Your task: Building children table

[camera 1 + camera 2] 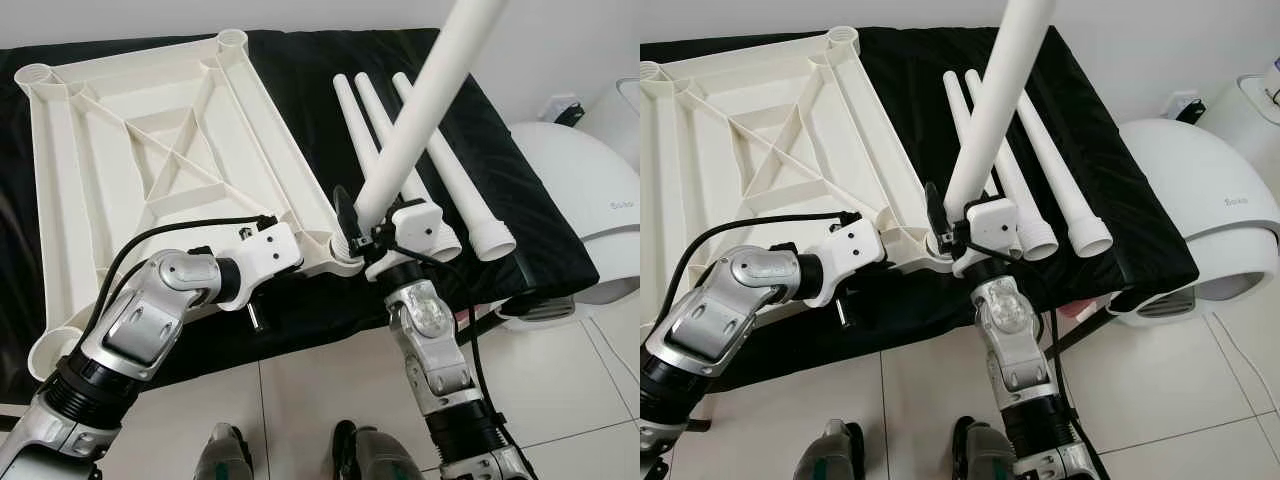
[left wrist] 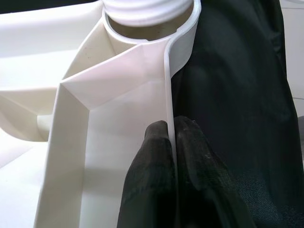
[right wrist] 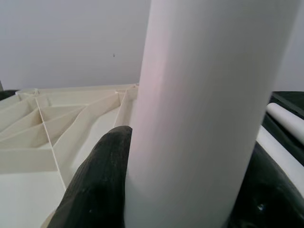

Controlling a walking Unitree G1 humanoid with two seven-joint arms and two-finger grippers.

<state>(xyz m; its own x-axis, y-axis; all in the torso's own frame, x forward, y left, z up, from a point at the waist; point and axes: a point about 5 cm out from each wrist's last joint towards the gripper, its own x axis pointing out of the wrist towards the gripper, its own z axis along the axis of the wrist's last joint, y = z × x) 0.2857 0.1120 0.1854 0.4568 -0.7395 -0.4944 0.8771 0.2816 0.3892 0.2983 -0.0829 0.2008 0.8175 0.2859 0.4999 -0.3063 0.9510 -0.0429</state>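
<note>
Right pincer (image 1: 352,232) grips an upright white table leg (image 1: 425,95) at the near corner socket of the upturned white tabletop (image 1: 130,160). Left pincer (image 2: 170,142) pinches the tabletop's rim. Three spare legs (image 1: 455,170) lie on the black-covered table (image 1: 520,230); tiled floor (image 1: 560,390) below.

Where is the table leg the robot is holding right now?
The leg stands upright in the right gripper, its base at the near right corner socket of the upturned tabletop, left of three spare legs.
</note>
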